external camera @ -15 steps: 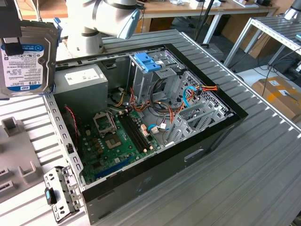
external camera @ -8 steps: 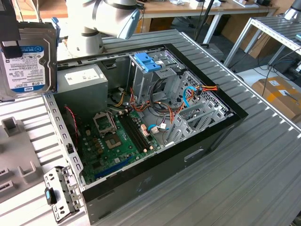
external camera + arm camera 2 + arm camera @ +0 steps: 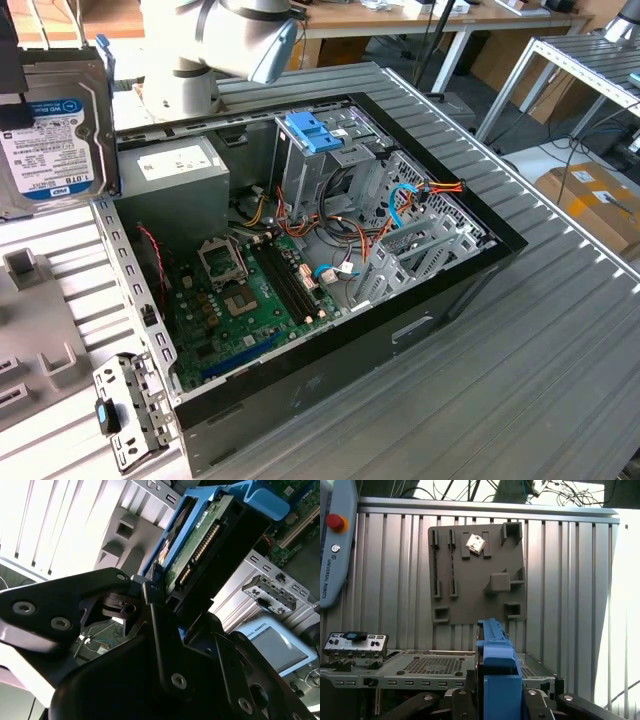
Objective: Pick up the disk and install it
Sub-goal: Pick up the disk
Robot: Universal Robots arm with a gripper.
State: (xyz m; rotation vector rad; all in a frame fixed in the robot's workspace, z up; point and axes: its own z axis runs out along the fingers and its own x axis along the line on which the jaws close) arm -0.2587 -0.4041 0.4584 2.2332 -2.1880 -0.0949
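Nearest the lens in the second wrist view, the end effector (image 3: 167, 597) is shown pinched on the disk (image 3: 210, 540), with its dark fingers (image 3: 156, 630) pressed against opposite faces at one end. The green circuit board and the row of connector pins are left exposed just beyond the grip. In the first wrist view the blue rail of the disk (image 3: 495, 665) is seen standing on edge between the two fingers.

In the exterior view the disk (image 3: 55, 130) is held in the air at that view's left, label toward the camera. It is clear of the open computer case (image 3: 500, 240) and beside the end that houses the grey power supply (image 3: 180, 180). A bare blue bracket (image 3: 312, 130) is seated on top of the drive cage (image 3: 350, 170) inside the case, which rests on the ribbed desk (image 3: 540, 360).

The disk is judged to be rigid and dense for its size, with smooth metal faces that may slip under a light pinch. The plastic rails are judged slightly flexible. The board and pins are judged fragile, so hold is best taken on the metal body or rails, away from them.
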